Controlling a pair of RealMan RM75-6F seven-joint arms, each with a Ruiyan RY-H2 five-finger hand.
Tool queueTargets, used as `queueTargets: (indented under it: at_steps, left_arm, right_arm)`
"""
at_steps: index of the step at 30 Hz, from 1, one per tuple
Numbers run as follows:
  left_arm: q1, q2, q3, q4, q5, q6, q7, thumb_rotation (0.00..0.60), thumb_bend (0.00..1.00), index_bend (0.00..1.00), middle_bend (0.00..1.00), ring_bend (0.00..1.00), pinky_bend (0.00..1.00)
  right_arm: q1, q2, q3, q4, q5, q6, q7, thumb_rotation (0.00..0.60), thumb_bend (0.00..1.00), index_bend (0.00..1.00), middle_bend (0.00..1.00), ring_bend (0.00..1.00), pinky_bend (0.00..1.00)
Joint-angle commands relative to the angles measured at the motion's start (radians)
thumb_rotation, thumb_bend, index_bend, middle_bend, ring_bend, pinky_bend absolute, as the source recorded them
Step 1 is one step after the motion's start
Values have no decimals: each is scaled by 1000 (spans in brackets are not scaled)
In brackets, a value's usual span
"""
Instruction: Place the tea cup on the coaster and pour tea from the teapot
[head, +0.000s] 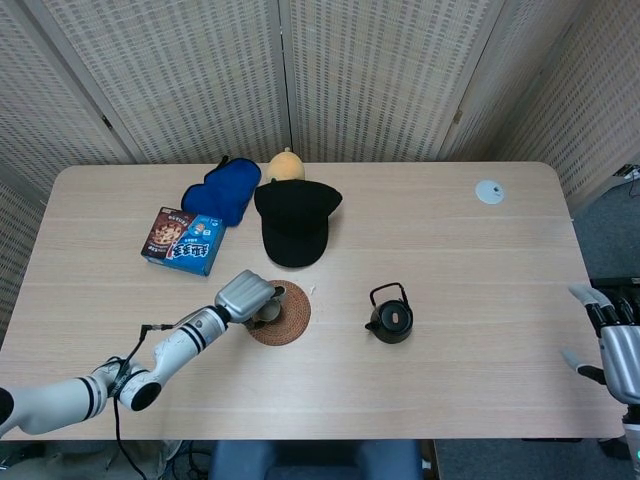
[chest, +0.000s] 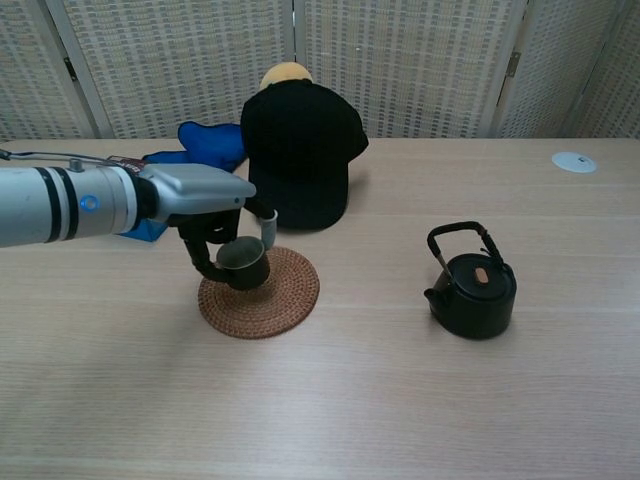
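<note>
On the table (chest: 560, 400), the left hand (chest: 205, 205) holds the tea cup (chest: 241, 264) over the coaster (chest: 275, 300), with the teapot (chest: 472, 288) to its right and the cap (chest: 298, 150) behind it

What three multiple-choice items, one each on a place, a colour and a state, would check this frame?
1. The tea cup is: A over the woven coaster's left part; B beside the teapot; C on the snack box.
2. The teapot is: A blue; B black; C white.
3. The left hand is: A open and apart from everything; B holding the tea cup; C holding the teapot's handle.

Answers: 1 A, the chest view shows the cup above the coaster's left side. 2 B, body and handle look black. 3 B, its fingers wrap the cup.
</note>
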Motion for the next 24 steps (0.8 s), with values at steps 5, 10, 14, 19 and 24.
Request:
queueTargets:
  at_steps: [5,10,14,19,24]
  left_arm:
    - [-27,-47,7,58,-38,-20,19,600,262,464,934,918,913]
    - [-37,-63,16,77,-55,-26,32,600,262,462,934,918,913]
    - [-45,-77,18,94,-66,-28,36,600,262,461,934,918,913]
    - [-55,-95,20,113,-76,-31,36,600,262,460,934,918,913]
    - [-59,-105,24,118,-78,-23,36,600,259,371,934,918,913]
  right_arm:
    - [-8,3,-3,2,2,4,3,600,56,180,217,155,102]
    - [-14,6,-4,6,6,8,8,600,56,180,217,157,102]
    - [-19,7,-5,9,8,11,12,600,56,181,217,158,102]
    - [-26,6,-6,15,11,15,18,600,56,181,217,159,102]
    - [-28,8,-6,18,9,15,22,600,56,181,217,162,102]
